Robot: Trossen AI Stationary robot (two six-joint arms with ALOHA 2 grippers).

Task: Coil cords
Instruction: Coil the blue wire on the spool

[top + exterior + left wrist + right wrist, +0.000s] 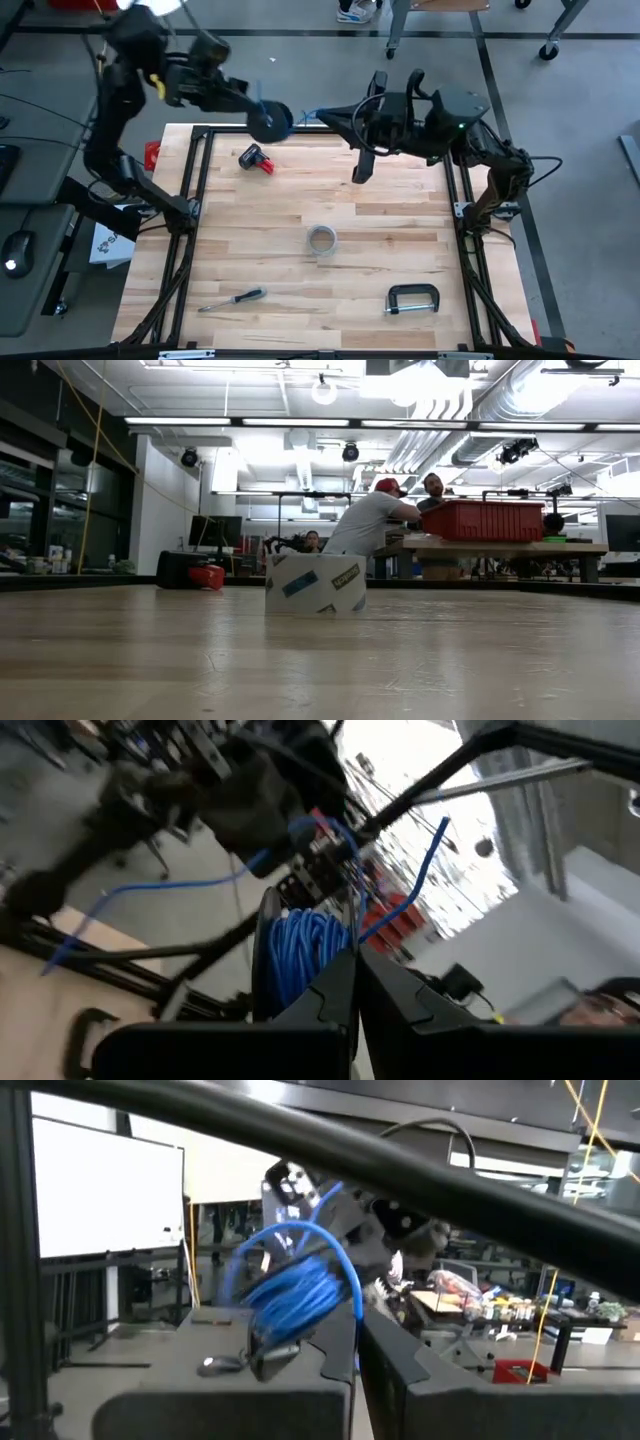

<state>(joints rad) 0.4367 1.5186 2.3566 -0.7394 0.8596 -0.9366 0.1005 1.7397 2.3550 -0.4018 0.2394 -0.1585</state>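
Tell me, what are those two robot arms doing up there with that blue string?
They are coiling a blue cord. The left gripper holds the wound bundle in the air over the table's far edge, and the right gripper meets it there, with loose cord ends trailing between them. A tape roll, screwdriver and clamp lie untouched on the table.

1. A roll of tape (321, 240) is sitting mid-counter (400, 215).
2. A screwdriver (232, 298) is lying near the front left.
3. A black C-clamp (411, 299) is lying front right.
4. A red-and-black tool (256, 159) is resting toward the back left.
5. People (372, 520) are leaning over a red bin (483, 520) beyond.
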